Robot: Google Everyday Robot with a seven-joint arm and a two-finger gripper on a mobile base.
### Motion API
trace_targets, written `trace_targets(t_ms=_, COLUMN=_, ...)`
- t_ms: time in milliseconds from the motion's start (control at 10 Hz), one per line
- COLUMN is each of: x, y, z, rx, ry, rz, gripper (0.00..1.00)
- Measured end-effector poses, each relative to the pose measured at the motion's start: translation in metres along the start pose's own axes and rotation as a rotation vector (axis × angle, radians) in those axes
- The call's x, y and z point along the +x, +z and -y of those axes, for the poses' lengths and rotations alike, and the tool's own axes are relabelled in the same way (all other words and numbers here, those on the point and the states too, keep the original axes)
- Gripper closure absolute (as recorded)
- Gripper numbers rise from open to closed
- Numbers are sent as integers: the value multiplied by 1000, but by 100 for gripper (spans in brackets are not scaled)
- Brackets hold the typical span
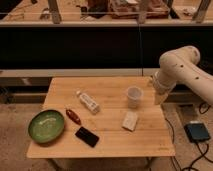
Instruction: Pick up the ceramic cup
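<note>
The ceramic cup [133, 96] is a small pale handleless cup standing upright on the right half of the wooden table [105, 150]. My gripper [159, 97] hangs at the end of the white arm [181, 64], over the table's right edge. It is just to the right of the cup, well above the cup's height, and apart from it.
On the table are a flat pale block [130, 120] in front of the cup, a clear bottle [88, 101] lying down, a reddish-brown object [73, 116], a black phone [87, 136] and a green bowl [46, 126]. A dark box [198, 132] lies on the floor at the right.
</note>
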Motion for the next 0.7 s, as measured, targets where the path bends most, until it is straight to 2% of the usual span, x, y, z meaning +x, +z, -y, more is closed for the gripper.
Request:
trace_targets(t_ms=100, x=-5, y=-1, z=9, rx=7, ry=-36, rz=18, gripper=35)
trace_targets(t_ms=400, x=-4, y=-6, z=15, rx=13, ry=-125, rz=37, gripper=35)
trace_targets(t_ms=700, x=-18, y=0, z=17, rx=18, ry=-258, rz=59, gripper=35)
